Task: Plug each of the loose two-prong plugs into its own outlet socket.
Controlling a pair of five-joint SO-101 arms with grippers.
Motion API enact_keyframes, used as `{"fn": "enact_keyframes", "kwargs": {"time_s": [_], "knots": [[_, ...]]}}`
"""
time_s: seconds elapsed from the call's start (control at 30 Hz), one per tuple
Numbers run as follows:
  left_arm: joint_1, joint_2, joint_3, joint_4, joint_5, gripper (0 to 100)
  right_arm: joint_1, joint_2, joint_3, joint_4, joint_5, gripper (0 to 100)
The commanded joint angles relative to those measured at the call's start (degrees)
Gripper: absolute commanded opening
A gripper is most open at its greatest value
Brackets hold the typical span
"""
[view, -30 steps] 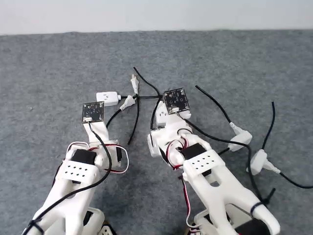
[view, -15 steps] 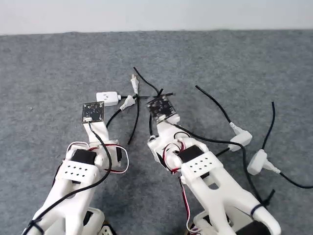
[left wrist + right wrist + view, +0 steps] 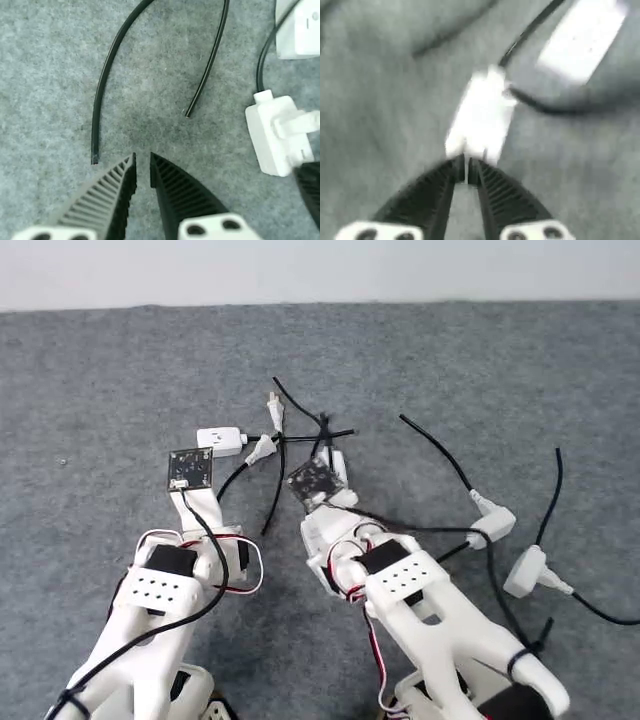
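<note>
Two arms over a grey mat (image 3: 100, 370). Your left gripper (image 3: 142, 165) hovers over bare mat with its jaws a narrow slit apart and nothing between them — two loose cord ends (image 3: 188, 114) lie just ahead of it. Your right gripper (image 3: 468, 167) has its jaws drawn almost together, tips at the near end of a white plug (image 3: 481, 117); whether they pinch it you cannot tell through the blur. The outlet (image 3: 582, 37) lies just beyond that plug. Two further plugs (image 3: 492, 523) rest well apart from it, beside the right arm.
</note>
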Motion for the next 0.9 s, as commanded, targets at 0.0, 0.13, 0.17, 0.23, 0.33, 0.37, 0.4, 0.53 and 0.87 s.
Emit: {"fn": "enact_keyframes", "kwargs": {"time_s": [0.0,0.13,0.17,0.23,0.33,0.37,0.4,0.53,0.87], "knots": [[-0.4,-1.3,-0.1,-1.3,-0.6,4,-0.6,-0.4,-0.6,0.4,0.7,0.9],[-0.4,-1.3,-0.2,-1.3,-0.6,4,-0.7,-1.1,-0.8,0.2,0.1,5.9],[-0.4,-1.4,-0.3,-1.3,-0.6,4,-0.7,-1.2,-0.9,0.3,-0.5,10.6],[-0.5,-1.4,-0.4,-1.3,-0.6,4,-0.8,-1.2,-2.1,1.4,-4.8,21.5],[-0.6,-1.4,-0.6,-1.3,-0.7,4,-1.5,-0.9,-6.4,5.3,-12.3,33.1],[-0.6,-1.4,-0.7,-1.3,-0.7,4,-2.0,-0.6,-8.0,6.5,-14.4,33.6],[-0.6,-1.4,-0.7,-1.3,-0.7,4,-2.7,-0.5,-9.1,6.9,-16.4,32.8],[-2.7,-1.5,-0.7,-2.6,-0.6,4,-6.2,-0.4,-9.7,4.7,-20.3,28.6],[-9.6,-1.4,-3.1,-4.6,-0.2,4,-5.0,15.1,-15.4,0.3,-17.3,28.1]]}}
